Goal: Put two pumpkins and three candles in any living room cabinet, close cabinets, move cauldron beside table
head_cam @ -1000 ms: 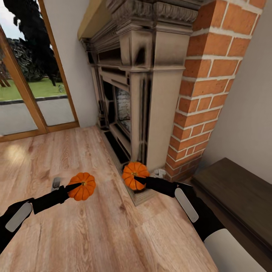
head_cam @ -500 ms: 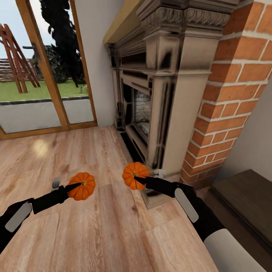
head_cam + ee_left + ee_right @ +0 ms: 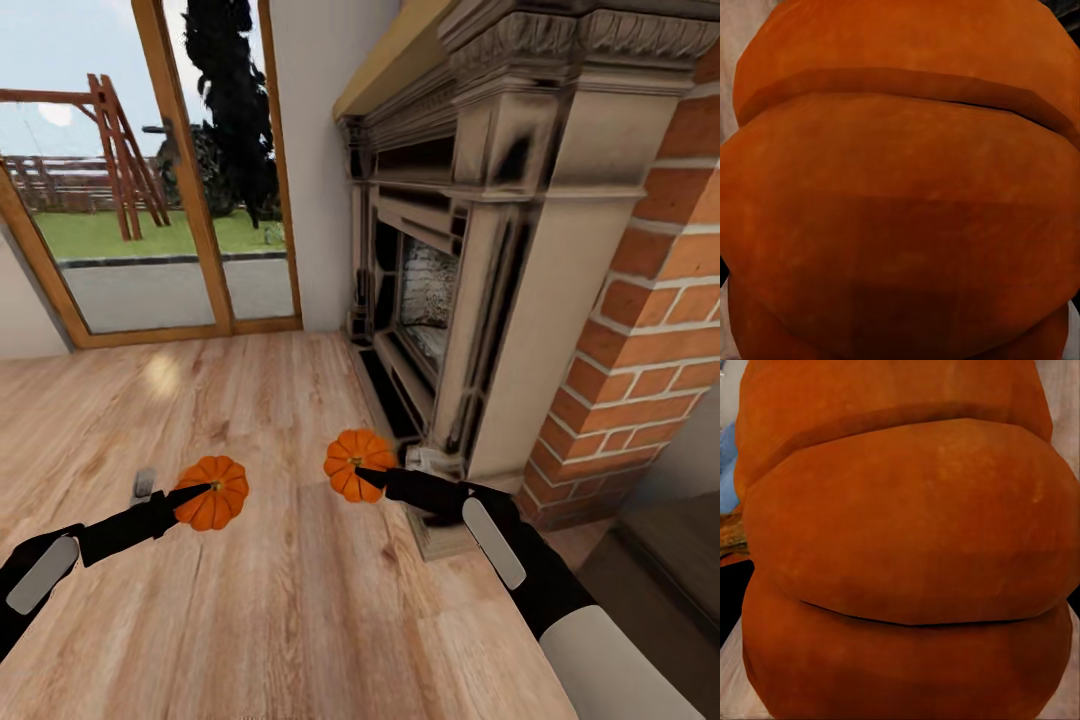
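I hold two orange ribbed pumpkins above the wooden floor. My left gripper [image 3: 196,494] is shut on the left pumpkin [image 3: 214,492], whose orange skin fills the left wrist view [image 3: 900,195]. My right gripper [image 3: 366,476] is shut on the right pumpkin [image 3: 350,462], seen close up in the right wrist view [image 3: 900,540]. This pumpkin hangs just in front of the fireplace base. A corner of the low dark-brown cabinet [image 3: 668,560] lies at the lower right. The candles, the cauldron and the table are out of view.
An ornate stone fireplace [image 3: 470,260] with a brick chimney side [image 3: 650,340] rises at the right. Wood-framed glass doors [image 3: 150,200] to a garden stand at the back left. Wooden floor [image 3: 250,620] stretches in front and to the left.
The whole view has swung left, so the fireplace, bricks and cabinet sit further right in the picture and more of the glass doors show. Both arms still hold their pumpkins in the same pose.
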You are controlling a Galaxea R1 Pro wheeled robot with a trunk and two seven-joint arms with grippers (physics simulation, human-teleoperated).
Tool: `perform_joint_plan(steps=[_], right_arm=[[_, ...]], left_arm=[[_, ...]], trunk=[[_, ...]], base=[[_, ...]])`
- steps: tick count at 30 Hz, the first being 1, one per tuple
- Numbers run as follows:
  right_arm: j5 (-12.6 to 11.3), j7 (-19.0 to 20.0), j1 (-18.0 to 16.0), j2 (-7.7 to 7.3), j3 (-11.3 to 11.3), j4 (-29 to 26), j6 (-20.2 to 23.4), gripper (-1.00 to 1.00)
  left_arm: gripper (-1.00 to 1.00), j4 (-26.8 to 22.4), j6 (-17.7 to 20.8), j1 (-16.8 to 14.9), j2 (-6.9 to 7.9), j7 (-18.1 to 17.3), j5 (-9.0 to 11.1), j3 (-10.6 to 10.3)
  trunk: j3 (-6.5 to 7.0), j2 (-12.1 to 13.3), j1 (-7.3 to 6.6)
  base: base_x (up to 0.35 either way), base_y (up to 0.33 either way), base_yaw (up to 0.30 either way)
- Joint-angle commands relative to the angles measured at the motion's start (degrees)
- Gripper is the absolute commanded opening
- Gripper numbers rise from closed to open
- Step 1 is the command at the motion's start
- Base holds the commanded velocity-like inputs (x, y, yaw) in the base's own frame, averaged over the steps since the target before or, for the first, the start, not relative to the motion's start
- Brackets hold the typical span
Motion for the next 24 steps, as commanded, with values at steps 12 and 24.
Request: perform_joint_plan(steps=[12, 24], right_arm=[[-0.4, 0.0, 0.0, 0.01, 0.0, 0.0, 0.0, -1.00], [-0.4, 0.0, 0.0, 0.01, 0.0, 0.0, 0.0, -1.00]], left_arm=[[-1.00, -0.1, 0.2, 0.0, 0.03, 0.0, 0.4, 0.1], [-1.00, 0.0, 0.2, 0.0, 0.03, 0.0, 0.4, 0.1]], trunk=[[0.01, 0.0, -0.01], [0.01, 0.0, -0.01]], base=[[0.000, 0.000, 0.293], [0.000, 0.000, 0.293]])
